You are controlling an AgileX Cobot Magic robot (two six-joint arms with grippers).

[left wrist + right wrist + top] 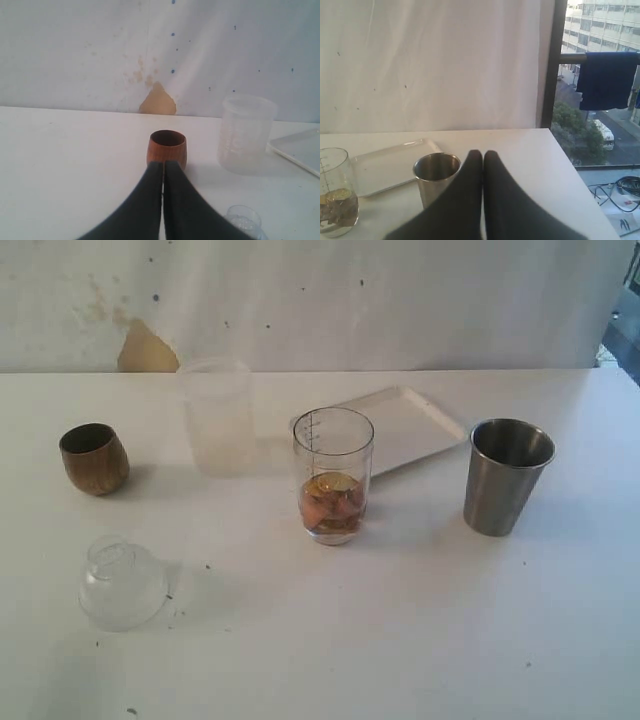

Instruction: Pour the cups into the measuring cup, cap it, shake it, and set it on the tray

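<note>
The measuring cup (pixel 333 475) stands mid-table, clear with dark marks, holding brownish pieces and liquid at its bottom. The brown wooden cup (pixel 93 458) sits at the left, standing upright. The steel tumbler (pixel 507 475) stands upright at the right. Behind the measuring cup lies the white tray (pixel 410 425), with nothing on it. No arm shows in the exterior view. My left gripper (pixel 163 162) is shut and holds nothing, well back from the wooden cup (pixel 167 150). My right gripper (pixel 483 154) is shut and holds nothing, well back from the steel tumbler (pixel 436 177), with the measuring cup (pixel 335 195) further off.
A wide frosted translucent cup (pixel 217 415) stands at the back, left of the tray. A clear domed plastic piece (pixel 122 582) lies near the front left. A stained white backdrop closes off the far edge. The table's right edge runs along a window.
</note>
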